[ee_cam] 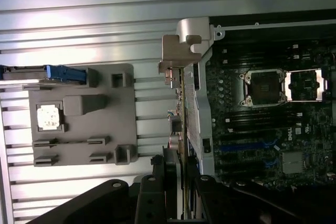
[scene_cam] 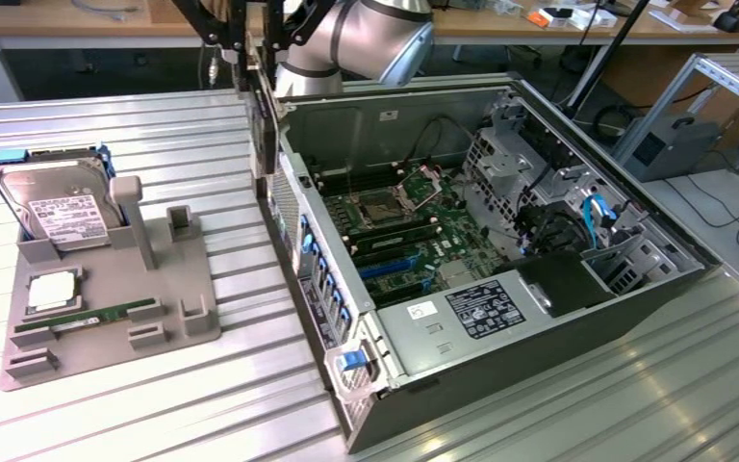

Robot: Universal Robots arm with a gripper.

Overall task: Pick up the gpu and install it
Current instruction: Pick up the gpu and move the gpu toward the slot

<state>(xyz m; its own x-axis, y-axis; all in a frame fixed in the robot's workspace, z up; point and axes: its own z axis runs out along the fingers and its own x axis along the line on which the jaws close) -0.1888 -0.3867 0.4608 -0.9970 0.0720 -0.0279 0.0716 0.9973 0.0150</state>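
Observation:
The gpu (ee_cam: 182, 109) is a thin dark card seen edge-on in the wrist view, with its silvery bracket (ee_cam: 177, 51) at the far end. My gripper (ee_cam: 184, 199) is shut on the card's near end, one black finger on each side. In the exterior view the gpu (scene_cam: 265, 135) hangs upright under the gripper (scene_cam: 243, 43), just outside the rear corner of the open computer case (scene_cam: 344, 385), above the ridged table. The motherboard (scene_cam: 402, 226) with its slots lies exposed inside the case.
A grey fixture (scene_cam: 177, 308) stands on the table at the exterior view's left. It holds a silver hard drive (scene_cam: 55, 207), a square chip (scene_cam: 51, 289) and a green memory stick (scene_cam: 93, 316). Drive cages and cables (scene_cam: 575, 217) crowd the case's far side.

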